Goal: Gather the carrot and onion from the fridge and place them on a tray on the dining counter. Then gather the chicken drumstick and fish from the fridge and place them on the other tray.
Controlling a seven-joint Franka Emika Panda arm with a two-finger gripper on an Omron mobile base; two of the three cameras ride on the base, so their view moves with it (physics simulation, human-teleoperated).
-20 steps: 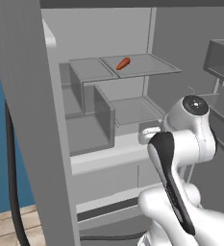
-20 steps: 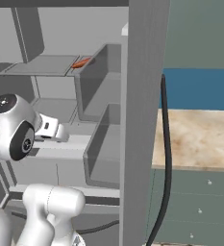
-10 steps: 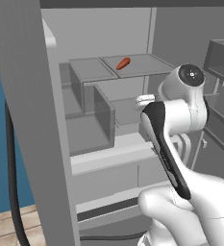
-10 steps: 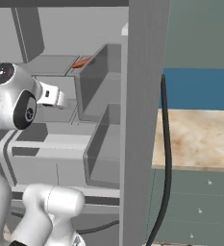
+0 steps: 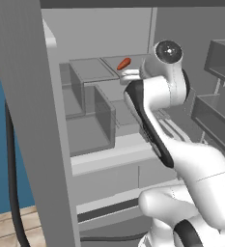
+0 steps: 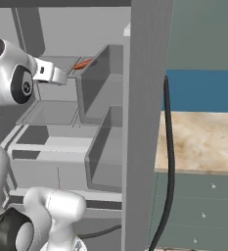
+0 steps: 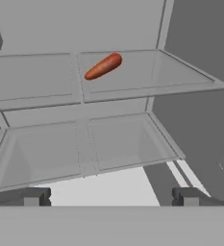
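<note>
Carrot: the orange carrot [image 7: 103, 66] lies alone on the upper glass shelf [image 7: 147, 79] inside the open fridge, on the shelf's right-hand pane in the hand view, tilted with its far end higher to the right.

Hand: the hand [image 7: 108, 196] is raised to about the height of that upper shelf, out in front of it, with nothing between its fingers. The two dark fingertips [image 7: 31, 196] stand wide apart at the bottom of the hand view.

Carrot relative to hand: the carrot sits ahead of the hand and deeper into the fridge, a little above the line between the fingertips and roughly centred between them. The two are well apart, not touching.

Left base view: the white arm reaches up into the fridge, its wrist just beside the carrot [image 5: 124, 63] in that picture, and the door bins [image 5: 215, 108] show at the right edge.

Right base view: the hand [image 6: 57, 74] points toward the shelf, and the carrot [image 6: 83, 63] shows as a thin orange streak beyond it, partly cut off by a grey bin wall [image 6: 97, 78]. A wooden surface [image 6: 203, 142] over grey-green drawers lies to the right of the fridge.

Lower shelf: a second glass shelf [image 7: 84, 149] below the carrot's shelf is in plain sight in the hand view.
</note>
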